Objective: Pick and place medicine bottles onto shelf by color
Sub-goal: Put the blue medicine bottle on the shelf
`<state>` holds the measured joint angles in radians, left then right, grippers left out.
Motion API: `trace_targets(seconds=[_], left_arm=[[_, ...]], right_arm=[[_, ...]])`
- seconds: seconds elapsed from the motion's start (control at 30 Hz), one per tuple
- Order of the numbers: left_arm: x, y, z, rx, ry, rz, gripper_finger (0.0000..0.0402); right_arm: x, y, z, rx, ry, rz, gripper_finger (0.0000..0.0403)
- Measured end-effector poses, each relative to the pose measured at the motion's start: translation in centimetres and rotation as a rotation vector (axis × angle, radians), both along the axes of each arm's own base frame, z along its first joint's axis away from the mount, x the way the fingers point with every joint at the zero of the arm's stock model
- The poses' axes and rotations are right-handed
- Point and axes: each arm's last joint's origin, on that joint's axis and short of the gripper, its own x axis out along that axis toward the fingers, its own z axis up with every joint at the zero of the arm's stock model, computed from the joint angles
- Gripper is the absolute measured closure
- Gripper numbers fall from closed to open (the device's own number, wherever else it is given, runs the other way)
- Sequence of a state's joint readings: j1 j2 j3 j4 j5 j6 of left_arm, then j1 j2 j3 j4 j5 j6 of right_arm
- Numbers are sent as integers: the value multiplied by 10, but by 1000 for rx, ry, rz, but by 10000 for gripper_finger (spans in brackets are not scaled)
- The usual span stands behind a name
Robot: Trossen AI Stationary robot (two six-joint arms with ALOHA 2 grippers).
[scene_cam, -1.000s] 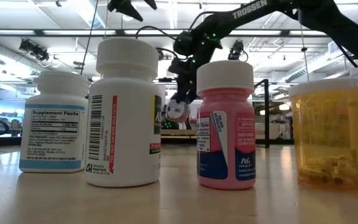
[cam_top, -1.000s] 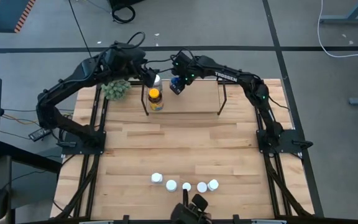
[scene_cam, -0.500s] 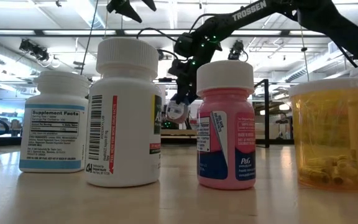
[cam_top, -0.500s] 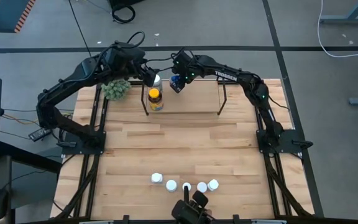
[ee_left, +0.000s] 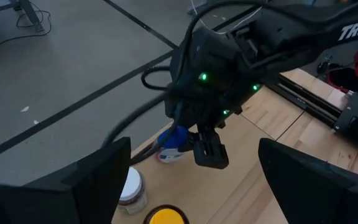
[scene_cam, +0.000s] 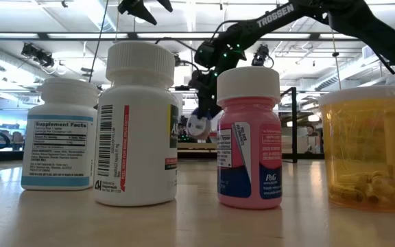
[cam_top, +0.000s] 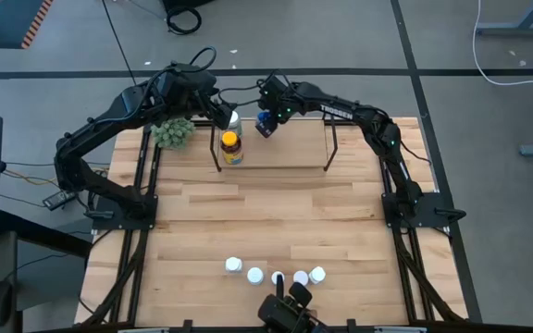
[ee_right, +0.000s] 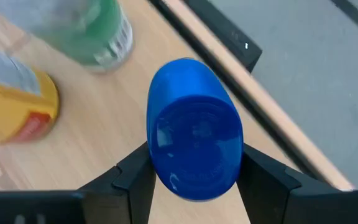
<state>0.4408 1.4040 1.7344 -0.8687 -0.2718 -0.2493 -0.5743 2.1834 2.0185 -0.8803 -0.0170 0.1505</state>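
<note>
My right gripper [cam_top: 266, 120] is shut on the blue bottle [ee_right: 194, 146] and holds it over the far part of the shelf [cam_top: 285, 153], a light board with black wire uprights. On the board stand a white bottle [cam_top: 234, 118] and an amber bottle with a yellow cap [cam_top: 231, 146]. My left gripper [cam_top: 221, 110] hangs open just beside the white bottle [ee_left: 129, 190], its fingers wide apart. Several small white-capped bottles [cam_top: 278, 277] stand in a row at the table's near edge. My right gripper pinches the blue bottle's round body [ee_right: 166, 168] between its two fingers [ee_right: 132, 174], one on each side. The bottle lies along the fingers with one round end turned toward the wrist. It is tilted and lifted clear of the shelf board [scene_cam: 197, 125].
A green fuzzy plant ball [cam_top: 174, 132] sits at the shelf's left end, under my left arm. In the low view the near-edge bottles loom large: a labelled white one [scene_cam: 60, 134], a tall white one [scene_cam: 137, 123], a pink one [scene_cam: 249, 137] and a clear yellow one [scene_cam: 365, 144].
My right gripper has carried the blue bottle a little toward the table's far edge, still shut on it. My left arm has kept still.
</note>
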Motion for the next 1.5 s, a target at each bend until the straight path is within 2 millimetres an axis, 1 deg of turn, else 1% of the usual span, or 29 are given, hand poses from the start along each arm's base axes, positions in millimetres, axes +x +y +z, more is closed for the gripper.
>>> trace_targets(seconds=[0.1,0.33,0.43,0.57,0.83,0.97,1.13,1.27,1.5], left_arm=[[0,0,0,-1,-1,1,45],[0,0,0,-1,0,1,45],[0,0,0,-2,1,1,45],[0,0,-1,-5,7,1,45],[-1,-1,-2,-13,25,1,45],[-1,-1,-2,-13,25,1,45],[-2,-1,-3,-17,33,1,45],[-3,-1,-4,-25,49,1,45],[-3,-2,-5,-29,57,-1,45]], right_arm=[[-1,1,-7,21,15,-2,205],[2,-1,-6,2,-28,-4,204],[3,-1,-5,2,-33,-3,195],[5,4,-5,19,-43,17,181],[11,12,-5,15,-42,49,176],[11,13,-5,1,-36,43,176],[14,11,-3,-10,-70,29,175],[16,10,-2,6,-111,9,175],[16,10,-2,34,-133,-40,175]])
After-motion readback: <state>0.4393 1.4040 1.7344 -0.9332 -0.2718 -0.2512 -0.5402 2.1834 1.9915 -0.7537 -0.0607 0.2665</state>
